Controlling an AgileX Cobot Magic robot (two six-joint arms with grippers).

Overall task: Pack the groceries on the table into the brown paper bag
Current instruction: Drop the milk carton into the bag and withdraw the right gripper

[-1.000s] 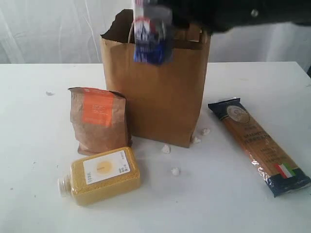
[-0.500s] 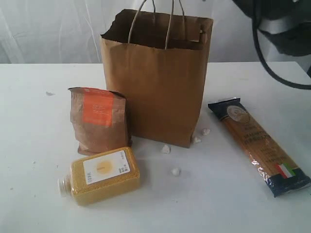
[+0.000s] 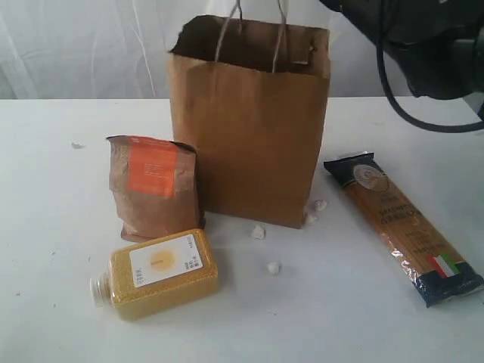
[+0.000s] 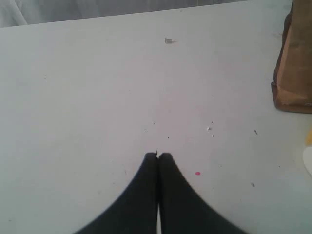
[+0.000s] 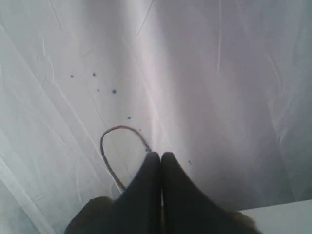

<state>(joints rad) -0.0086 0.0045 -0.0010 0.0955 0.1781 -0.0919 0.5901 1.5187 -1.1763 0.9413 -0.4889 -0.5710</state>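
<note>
The brown paper bag [image 3: 253,128] stands upright at the table's [image 3: 340,318] middle back, its mouth open and its string handles up. Left of it stands the brown pouch with orange label [image 3: 153,185], and the yellow grain bottle [image 3: 159,272] lies in front of the pouch. The long spaghetti packet [image 3: 401,223] lies flat on the right. My right arm [image 3: 423,45] hangs dark above the bag's right corner. Its gripper [image 5: 160,155] is shut on nothing beside a handle loop [image 5: 108,146]. My left gripper [image 4: 158,155] is shut over bare table, with the pouch [image 4: 295,63] to one side. Tin, carton and jar are out of view.
White crumbs [image 3: 259,231] lie in front of the bag, one more [image 3: 273,267] nearer the front. A small speck [image 3: 77,144] sits at the far left. A white curtain [image 3: 76,45] closes the back. A dark cable [image 3: 393,83] loops down from the right arm.
The right gripper held the blue-white carton above the bag's mouth, then drew back up to the right without it. The carton no longer shows. The bag has shifted slightly right.
</note>
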